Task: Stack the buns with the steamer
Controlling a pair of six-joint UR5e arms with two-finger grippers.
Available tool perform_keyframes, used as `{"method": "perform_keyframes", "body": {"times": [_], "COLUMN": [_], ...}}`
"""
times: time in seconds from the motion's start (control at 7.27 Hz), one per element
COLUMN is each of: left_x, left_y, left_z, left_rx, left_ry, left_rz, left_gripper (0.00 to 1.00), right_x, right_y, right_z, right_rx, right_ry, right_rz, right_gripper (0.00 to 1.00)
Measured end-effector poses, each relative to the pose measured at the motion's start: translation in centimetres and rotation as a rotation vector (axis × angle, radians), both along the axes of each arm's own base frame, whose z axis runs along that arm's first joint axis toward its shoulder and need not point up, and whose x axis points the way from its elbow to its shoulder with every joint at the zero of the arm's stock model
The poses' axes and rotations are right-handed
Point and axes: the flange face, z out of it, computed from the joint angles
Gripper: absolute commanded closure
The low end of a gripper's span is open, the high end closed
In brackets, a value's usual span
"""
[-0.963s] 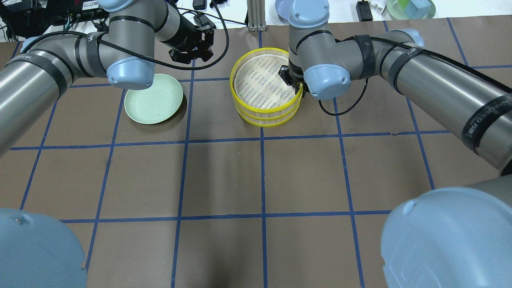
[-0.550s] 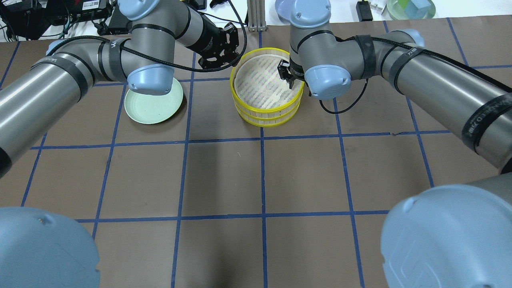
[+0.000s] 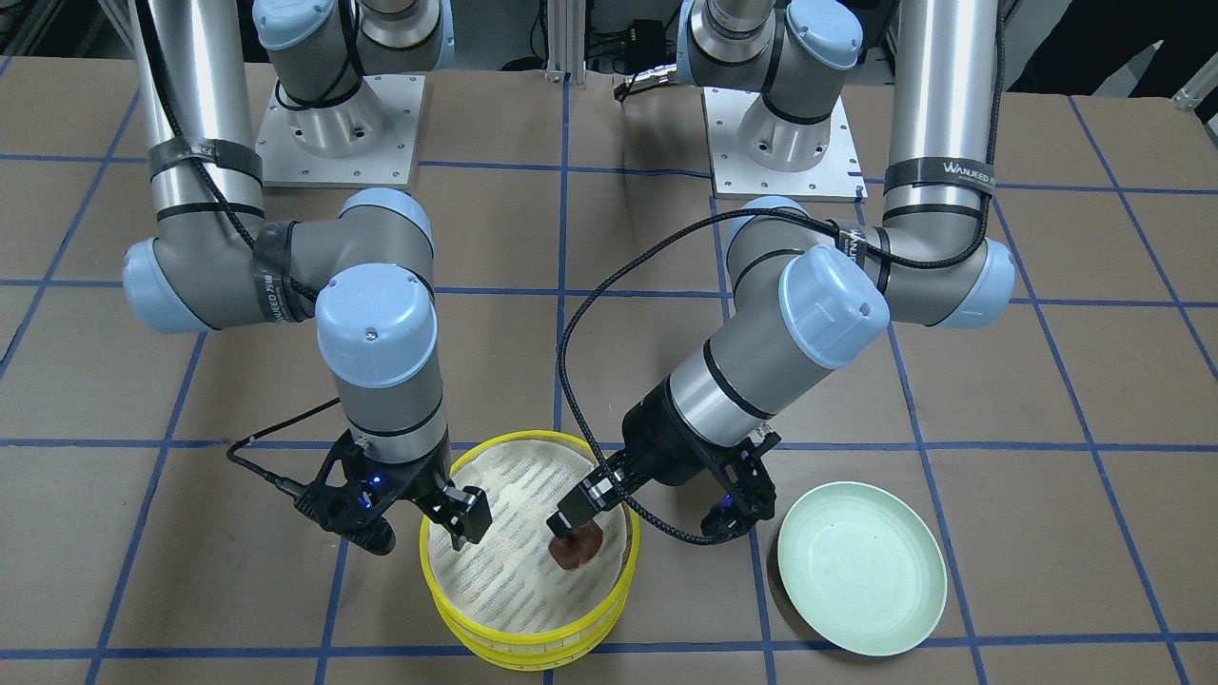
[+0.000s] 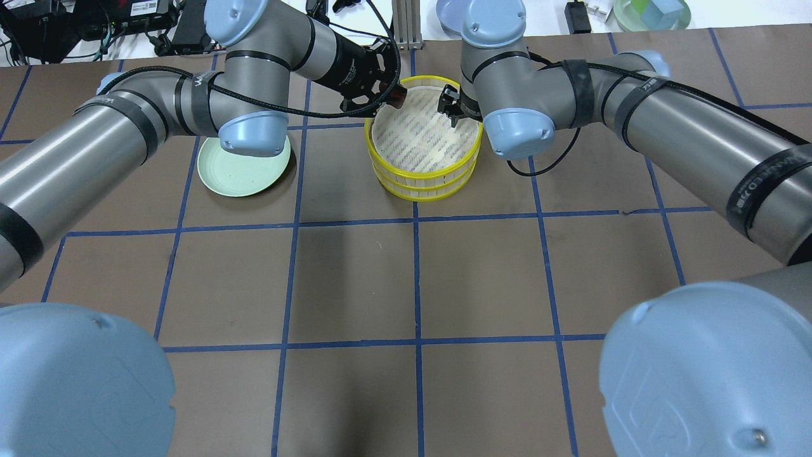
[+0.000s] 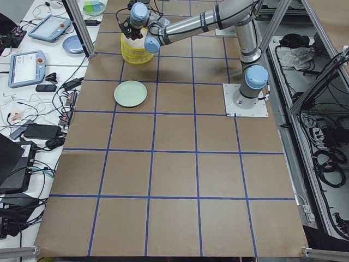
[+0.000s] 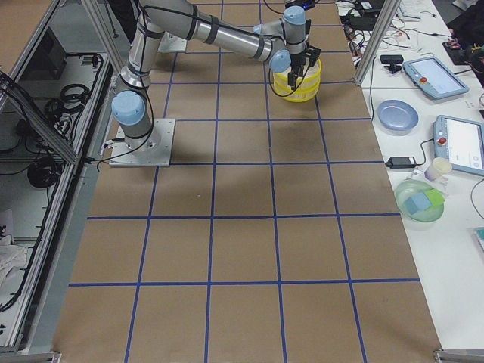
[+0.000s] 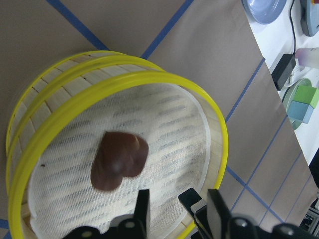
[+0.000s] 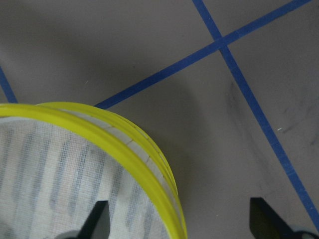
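Note:
The steamer [image 4: 422, 184] is two yellow-rimmed tiers stacked one on the other, also in the front view [image 3: 533, 633]. The dark reddish-brown bun [image 3: 577, 552] is in the air just above the top tier's striped cloth and shows in the left wrist view [image 7: 119, 162], beyond my fingertips. My left gripper [image 3: 574, 514] hangs open just above it, over the tier's left side [image 4: 388, 95]. My right gripper [image 3: 425, 528] is open and astride the top rim [image 8: 124, 149], one finger inside and one outside. The cream-yellow bun is out of view.
An empty mint-green plate [image 4: 238, 171] lies left of the steamer, partly under my left elbow. A blue bowl [image 4: 450, 13] and a glass bowl of blocks [image 4: 650, 13] stand beyond the table's far edge.
My left arm has swung right from beside the plate to over the steamer's left rim. My right gripper has risen and shifted a little toward the far side of the rim.

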Motion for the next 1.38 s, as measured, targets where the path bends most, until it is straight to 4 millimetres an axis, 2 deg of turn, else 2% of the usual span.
{"method": "perform_keyframes", "body": {"times": [0.14,0.28,0.55,0.69,1.1,1.24,1.38], "left_x": [0.0,0.2,1.9,3.9,12.9,14.8,15.7], "left_y": [-0.1,-0.3,-0.6,-0.7,-0.2,0.4,1.6], "left_z": [0.3,1.4,5.0,6.8,10.0,11.0,12.3], "left_rx": [-0.009,-0.036,-0.096,-0.111,-0.104,-0.094,-0.075], "left_ry": [-0.002,-0.016,-0.175,-0.322,-0.641,-0.713,-0.758], "left_rz": [-0.002,-0.013,-0.096,-0.170,-0.366,-0.413,-0.457], "left_gripper": [0.01,0.01,0.00,0.00,0.00,0.00,0.00], "right_x": [-0.8,-1.2,-1.5,-1.7,-2.7,-3.1,-3.6], "right_y": [0.0,0.5,2.9,4.4,9.6,11.8,14.0], "right_z": [1.0,3.0,8.4,11.7,19.3,21.7,24.1], "right_rx": [-0.007,-0.016,-0.013,-0.026,-0.004,0.007,0.002], "right_ry": [0.000,-0.002,-0.025,-0.031,-0.002,0.016,0.040], "right_rz": [0.009,0.013,0.025,0.043,0.167,0.251,0.347], "right_gripper": [0.00,0.00,0.00,0.00,0.00,0.00,0.00]}}
